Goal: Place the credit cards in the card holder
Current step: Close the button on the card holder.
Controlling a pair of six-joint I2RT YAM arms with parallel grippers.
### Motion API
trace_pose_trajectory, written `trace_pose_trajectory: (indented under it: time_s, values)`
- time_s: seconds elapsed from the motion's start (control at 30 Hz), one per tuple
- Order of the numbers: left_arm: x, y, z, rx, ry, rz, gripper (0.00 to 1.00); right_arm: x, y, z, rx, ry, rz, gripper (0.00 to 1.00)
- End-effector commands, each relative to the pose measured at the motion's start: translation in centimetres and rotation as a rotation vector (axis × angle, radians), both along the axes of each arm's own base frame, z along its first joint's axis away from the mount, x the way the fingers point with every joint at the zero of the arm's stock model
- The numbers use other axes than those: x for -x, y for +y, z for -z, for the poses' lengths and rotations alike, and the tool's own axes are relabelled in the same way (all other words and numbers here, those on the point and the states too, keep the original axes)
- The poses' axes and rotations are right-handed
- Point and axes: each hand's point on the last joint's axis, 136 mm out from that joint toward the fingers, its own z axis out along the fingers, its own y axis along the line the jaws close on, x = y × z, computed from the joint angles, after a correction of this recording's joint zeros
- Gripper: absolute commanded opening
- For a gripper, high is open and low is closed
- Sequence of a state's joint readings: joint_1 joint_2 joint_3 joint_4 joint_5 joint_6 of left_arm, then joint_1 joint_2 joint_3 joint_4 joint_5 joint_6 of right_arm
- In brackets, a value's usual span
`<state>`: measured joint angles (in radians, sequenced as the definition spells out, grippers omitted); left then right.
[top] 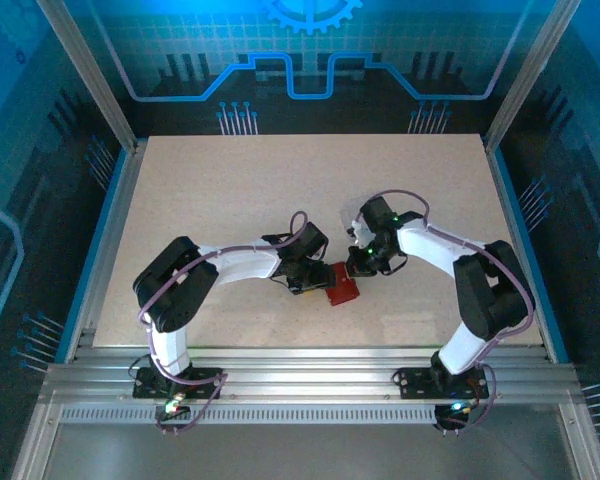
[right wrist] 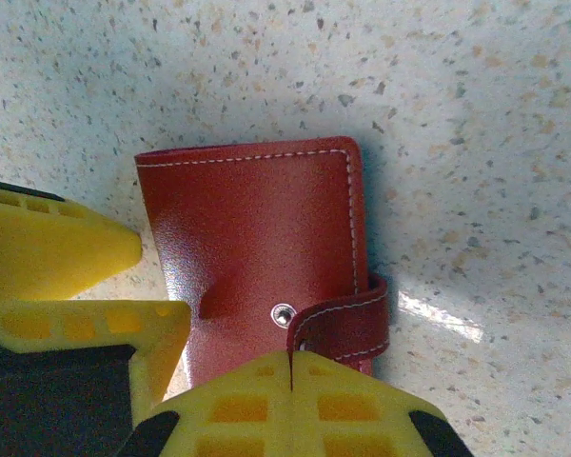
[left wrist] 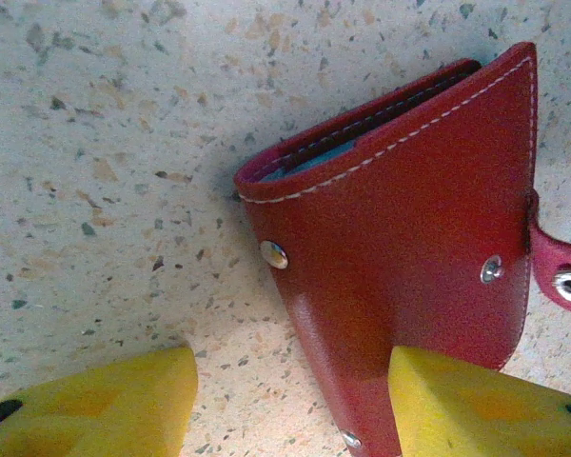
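On the speckled tabletop [top: 230, 190], the left end effector [left wrist: 293, 369] reaches in from the left with its yellow fingers apart. One finger overlaps an edge of the card holder [left wrist: 409, 219], and the other stands clear over bare tabletop. The card holder lies folded near the front middle, between both arms, with a teal sliver showing inside its fold. Its snap tab [right wrist: 347, 324] wraps round one edge. From the right, the right end effector [right wrist: 290, 367] has its fingers pressed together, tips touching the tab's end, and I cannot tell whether it pinches the tab.
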<state>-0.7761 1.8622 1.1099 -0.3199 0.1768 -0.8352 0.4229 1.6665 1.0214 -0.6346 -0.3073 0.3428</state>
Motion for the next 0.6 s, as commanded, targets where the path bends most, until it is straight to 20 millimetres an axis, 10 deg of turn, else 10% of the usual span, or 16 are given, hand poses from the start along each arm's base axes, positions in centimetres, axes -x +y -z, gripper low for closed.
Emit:
trace_pose_trajectory:
  time_s: [0.0,0.57]
  values:
    - [0.4,-0.6,1.8,-0.006,0.017,0.034,0.58,0.0,0.7,0.2,0.008,0.008,-0.032,0.00]
    - [0.4,-0.7,1.9,0.005,0.018,0.034,0.58,0.3,0.9,1.3,0.086,0.019,-0.062,0.00]
